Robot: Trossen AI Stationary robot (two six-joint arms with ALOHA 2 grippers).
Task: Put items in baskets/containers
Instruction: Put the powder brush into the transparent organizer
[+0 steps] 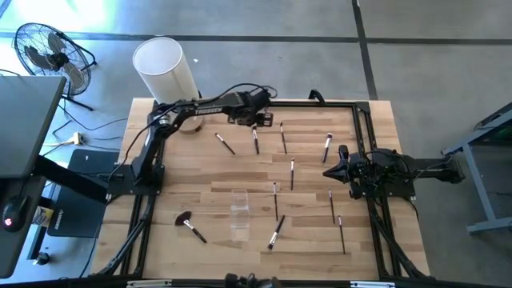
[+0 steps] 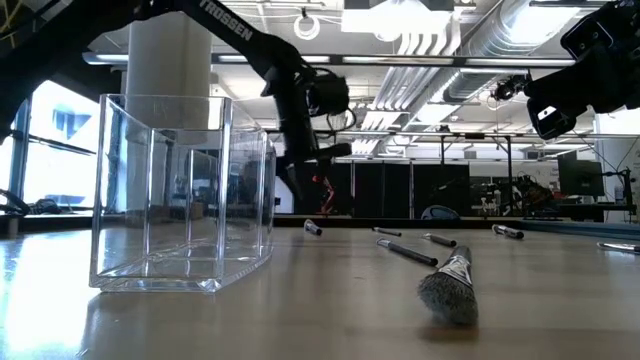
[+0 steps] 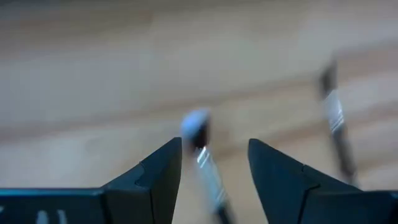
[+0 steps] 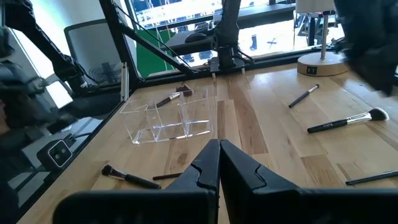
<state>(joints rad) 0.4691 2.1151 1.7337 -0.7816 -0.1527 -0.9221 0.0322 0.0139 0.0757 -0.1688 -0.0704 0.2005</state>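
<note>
The left tool (image 1: 254,128), part open at upper centre, hovers above one makeup brush (image 1: 255,141), placed to pinch it. The right tool (image 1: 330,172), pressed together, waits at right. About eleven brushes lie scattered on the counter (image 1: 376,120); one clear container (image 1: 239,214) stands empty, lower centre.

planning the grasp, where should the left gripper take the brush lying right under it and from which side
Grip the brush mid-handle, just behind its pale tip, coming straight down from above. It lies flat on the table, thin and long, and the open left gripper is still above it, fingers not yet either side, so closing across the handle fits.
</note>
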